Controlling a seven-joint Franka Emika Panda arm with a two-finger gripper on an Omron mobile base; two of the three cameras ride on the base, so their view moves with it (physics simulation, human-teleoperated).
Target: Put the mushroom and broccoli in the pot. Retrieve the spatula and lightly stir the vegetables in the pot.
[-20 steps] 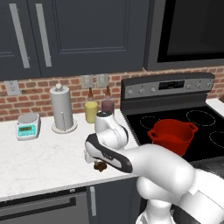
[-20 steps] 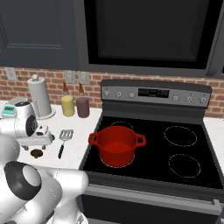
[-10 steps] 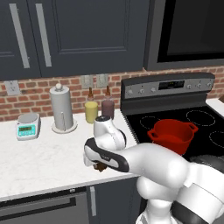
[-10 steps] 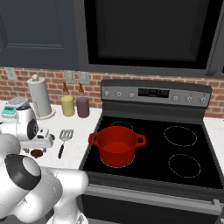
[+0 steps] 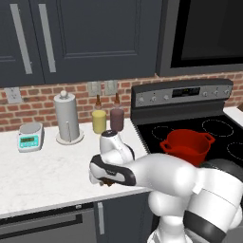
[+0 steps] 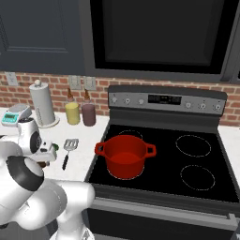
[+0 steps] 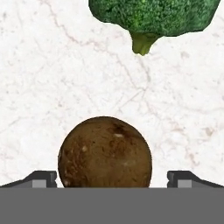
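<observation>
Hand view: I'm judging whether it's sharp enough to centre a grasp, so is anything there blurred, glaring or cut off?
Hand view: mushroom sharp, evenly lit, no glare, sitting between the open end effector fingertips; broccoli crisp but cropped by the top edge. Left base view: the arm covers most of the mushroom.

The empty red pot (image 5: 186, 146) sits on the stove (image 5: 156, 135), front-left burner.

No writing can be read anywhere. The small teal kitchen scale (image 5: 30, 137) has a display, too blurred. The black stove's control panel (image 6: 164, 100) likewise.
</observation>
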